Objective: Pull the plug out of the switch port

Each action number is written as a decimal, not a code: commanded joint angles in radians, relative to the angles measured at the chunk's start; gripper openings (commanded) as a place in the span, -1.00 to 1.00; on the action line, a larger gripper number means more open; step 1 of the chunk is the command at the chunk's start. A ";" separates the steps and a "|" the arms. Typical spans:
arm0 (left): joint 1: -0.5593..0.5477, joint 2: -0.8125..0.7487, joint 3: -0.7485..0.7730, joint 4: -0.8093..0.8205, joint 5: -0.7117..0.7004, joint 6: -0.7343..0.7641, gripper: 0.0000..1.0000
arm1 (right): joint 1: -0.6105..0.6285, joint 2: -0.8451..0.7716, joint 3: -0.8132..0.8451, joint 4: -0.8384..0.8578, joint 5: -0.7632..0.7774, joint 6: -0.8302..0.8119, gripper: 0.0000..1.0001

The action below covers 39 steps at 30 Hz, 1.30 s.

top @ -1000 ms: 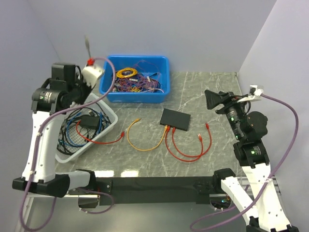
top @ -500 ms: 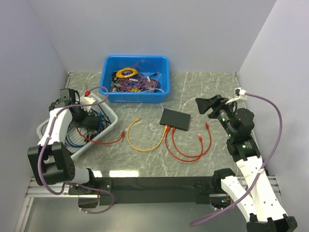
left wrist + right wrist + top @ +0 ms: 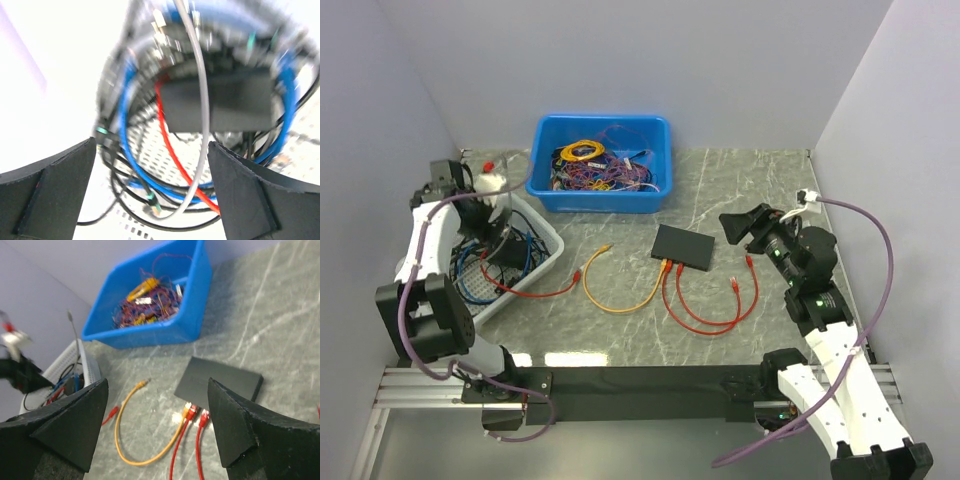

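Observation:
The switch (image 3: 683,247) is a flat black box lying mid-table. An orange plug (image 3: 667,265) and two red plugs (image 3: 678,268) sit in its near edge. In the right wrist view the switch (image 3: 220,382) shows an orange plug (image 3: 186,411) and two red plugs (image 3: 192,412) side by side. My right gripper (image 3: 735,228) hovers open just right of the switch, holding nothing (image 3: 157,425). My left gripper (image 3: 490,222) hangs open over the white basket (image 3: 545,235). A loose grey cable (image 3: 202,100) lies among the tangled cables beneath its wide-apart fingers (image 3: 152,190).
A blue bin (image 3: 602,195) full of tangled cables stands at the back. An orange cable (image 3: 615,300) and red cable loops (image 3: 715,318) lie on the table in front of the switch. A red cable (image 3: 535,292) trails out of the basket.
My left arm has come down from high above the basket and its gripper has opened, leaving the grey cable in the basket. My right arm has moved left toward the switch.

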 commanded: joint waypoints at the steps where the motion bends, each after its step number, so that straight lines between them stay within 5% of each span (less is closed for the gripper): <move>1: 0.000 -0.070 0.117 -0.037 0.120 -0.061 0.99 | 0.006 -0.002 -0.057 -0.022 -0.001 0.044 0.73; 10: -0.038 -0.143 0.328 0.021 0.341 -0.248 0.99 | 0.099 0.101 -0.229 0.154 0.000 0.205 0.64; 14: -0.325 -0.134 0.333 -0.199 0.419 -0.028 0.99 | 0.115 0.193 -0.248 0.236 -0.030 0.242 0.61; 18: -0.512 -0.113 0.160 -0.326 0.225 0.129 0.99 | 0.121 0.211 -0.237 0.224 -0.007 0.213 0.61; 21: -0.604 -0.108 0.031 -0.317 0.204 0.174 0.94 | 0.121 0.223 -0.225 0.213 0.004 0.193 0.61; 25: -0.754 -0.085 -0.113 -0.234 0.006 0.146 0.80 | 0.121 0.248 -0.222 0.234 -0.022 0.199 0.61; 32: -0.825 -0.041 -0.311 0.027 -0.393 0.106 0.80 | 0.121 0.254 -0.243 0.245 -0.020 0.205 0.61; 35: -0.831 -0.030 -0.337 0.088 -0.405 0.105 0.54 | 0.121 0.256 -0.248 0.251 -0.024 0.211 0.61; 36: -0.834 -0.025 -0.340 0.093 -0.399 0.100 0.12 | 0.122 0.257 -0.249 0.257 -0.024 0.212 0.61; 38: -0.837 -0.022 -0.330 0.075 -0.373 0.093 -0.42 | 0.121 0.259 -0.255 0.262 -0.028 0.217 0.61; 39: -0.837 -0.027 -0.305 0.061 -0.330 0.074 -0.98 | 0.121 0.260 -0.257 0.262 -0.028 0.216 0.61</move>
